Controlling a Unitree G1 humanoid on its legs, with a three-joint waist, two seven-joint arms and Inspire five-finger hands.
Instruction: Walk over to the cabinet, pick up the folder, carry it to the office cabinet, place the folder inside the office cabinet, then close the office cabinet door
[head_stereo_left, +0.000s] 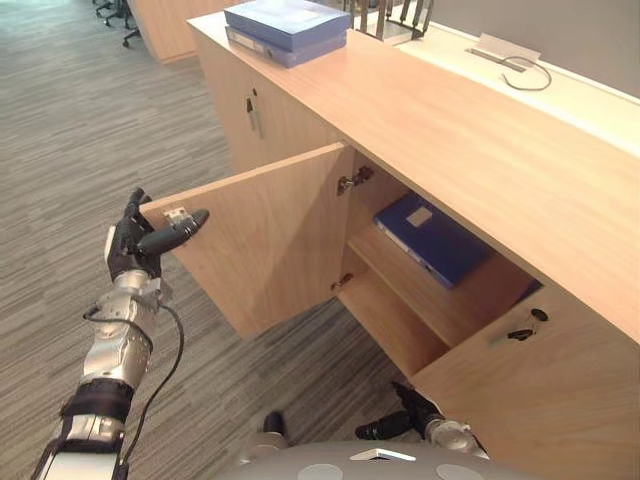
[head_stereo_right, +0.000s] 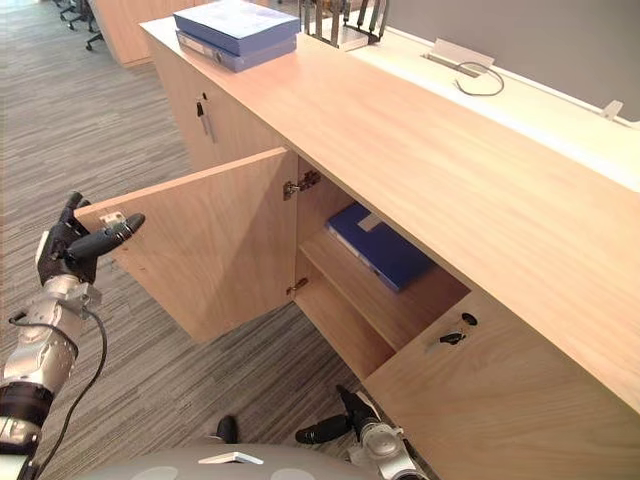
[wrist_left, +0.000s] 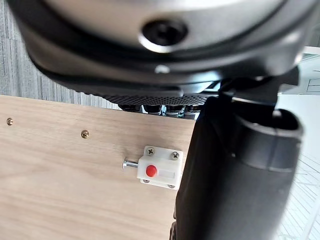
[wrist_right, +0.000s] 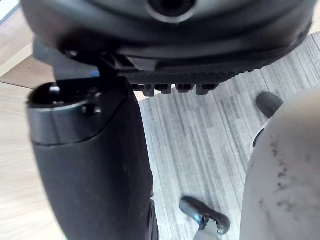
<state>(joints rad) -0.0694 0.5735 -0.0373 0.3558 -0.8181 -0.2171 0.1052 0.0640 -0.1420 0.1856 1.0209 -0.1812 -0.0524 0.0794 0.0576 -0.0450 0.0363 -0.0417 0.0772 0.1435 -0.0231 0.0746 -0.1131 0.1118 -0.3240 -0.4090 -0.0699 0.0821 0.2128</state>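
A blue folder lies flat on the upper shelf inside the open office cabinet. The cabinet door stands swung out towards the left. My left hand is at the door's free top corner, its thumb laid on the inner face beside a white latch and its fingers behind the edge, resting open at the door. My right hand hangs low in front of the cabinet with relaxed fingers and holds nothing.
Two more blue folders are stacked on the cabinet top, next to a black file rack. The neighbouring door with a dark handle is closed. Office chairs stand far left on the carpet.
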